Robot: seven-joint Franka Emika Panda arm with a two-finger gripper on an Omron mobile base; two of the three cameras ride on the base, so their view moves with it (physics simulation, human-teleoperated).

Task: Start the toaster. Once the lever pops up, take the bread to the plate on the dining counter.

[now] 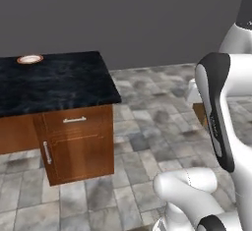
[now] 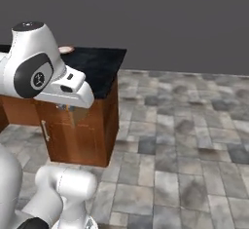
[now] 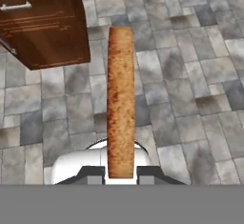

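Observation:
My gripper is shut on the bread, a golden-brown slice held edge-on and pointing down over the tiled floor. In the right base view the gripper hangs in front of the wooden cabinet end. The plate, white with an orange-red rim, sits at the far left of a black marble counter top; its edge peeks out behind my arm. That counter has a handled drawer and door at its near end. The toaster is out of view.
Grey stone floor tiles spread to the right of the counter up to a plain grey wall. The counter's brown cabinet corner stands close to the held slice. My own white arm blocks the right side.

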